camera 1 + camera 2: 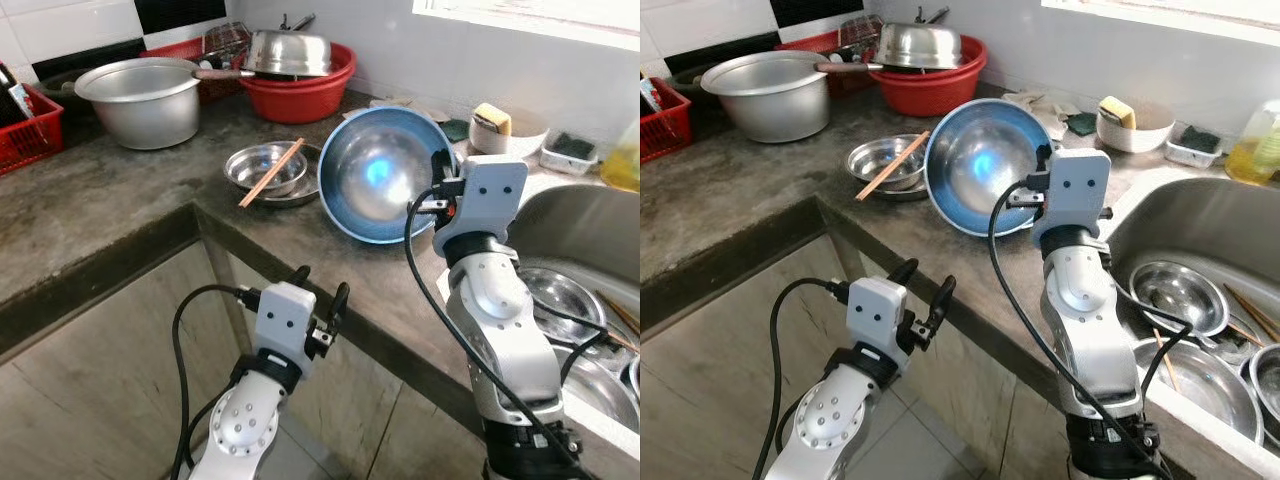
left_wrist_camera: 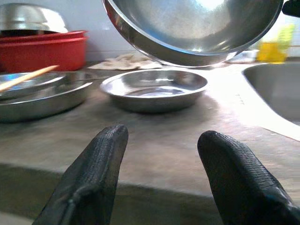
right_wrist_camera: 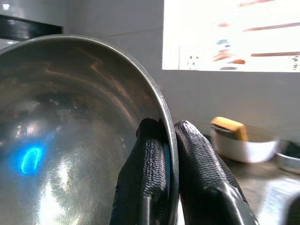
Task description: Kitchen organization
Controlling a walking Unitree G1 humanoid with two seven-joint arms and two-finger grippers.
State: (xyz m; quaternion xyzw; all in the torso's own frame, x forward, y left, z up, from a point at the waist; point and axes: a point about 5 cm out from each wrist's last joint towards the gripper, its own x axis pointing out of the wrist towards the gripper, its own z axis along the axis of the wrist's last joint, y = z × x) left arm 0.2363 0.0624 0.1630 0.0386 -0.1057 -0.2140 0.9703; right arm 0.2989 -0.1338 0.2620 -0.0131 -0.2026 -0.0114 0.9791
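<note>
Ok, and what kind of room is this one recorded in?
A home kitchen, most likely. A stone counter carries steel pots and dishes, a sink holds more steel bowls, and a sponge sits by the tiled wall. The right gripper pinches the rim of a big steel bowl.

Grey stone counter (image 1: pixel 120 200): aluminium pot (image 1: pixel 145 98), red basin (image 1: pixel 298 92), steel dishes (image 1: pixel 268 172).
</note>
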